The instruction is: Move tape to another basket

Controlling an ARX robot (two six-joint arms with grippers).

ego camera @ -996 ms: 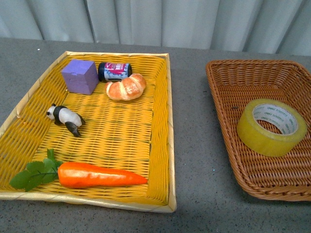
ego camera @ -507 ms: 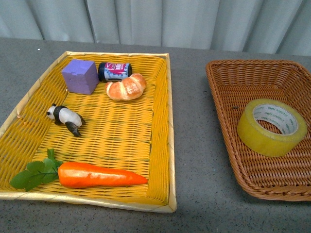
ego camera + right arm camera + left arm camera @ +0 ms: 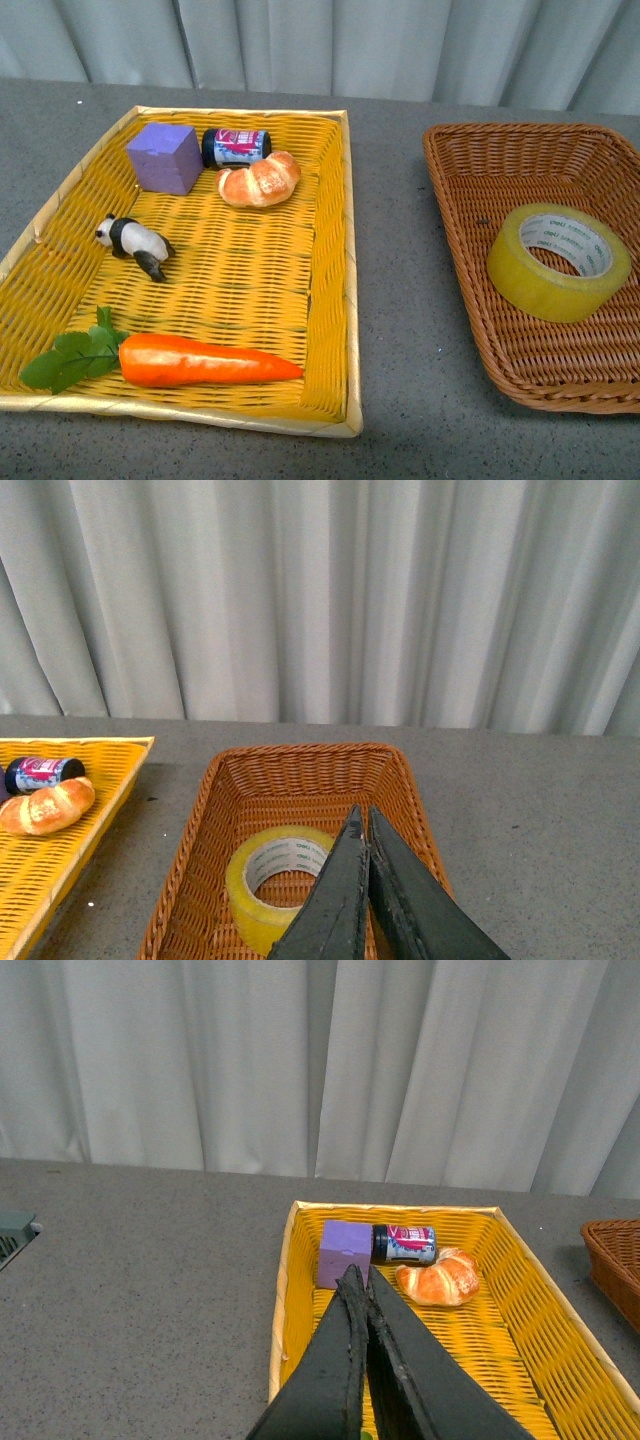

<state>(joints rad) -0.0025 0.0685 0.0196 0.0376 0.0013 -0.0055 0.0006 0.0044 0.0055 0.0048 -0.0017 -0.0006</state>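
The tape (image 3: pixel 558 262), a wide yellowish roll with a white printed core, lies tilted inside the brown wicker basket (image 3: pixel 455 190) at the right. It also shows in the right wrist view (image 3: pixel 262 880) inside the same basket (image 3: pixel 290 765). My right gripper (image 3: pixel 361 820) is shut and empty, held level, back short of the basket. My left gripper (image 3: pixel 359 1280) is shut and empty, held level, back short of the yellow tray (image 3: pixel 520 1300). Neither gripper shows in the front view.
The shallow yellow woven tray (image 3: pixel 335 250) at the left holds a purple cube (image 3: pixel 165 156), a small can (image 3: pixel 236 146), a croissant (image 3: pixel 259 179), a toy panda (image 3: pixel 135 243) and a carrot (image 3: pixel 195 361). Grey table lies between the tray and the basket. A curtain hangs behind.
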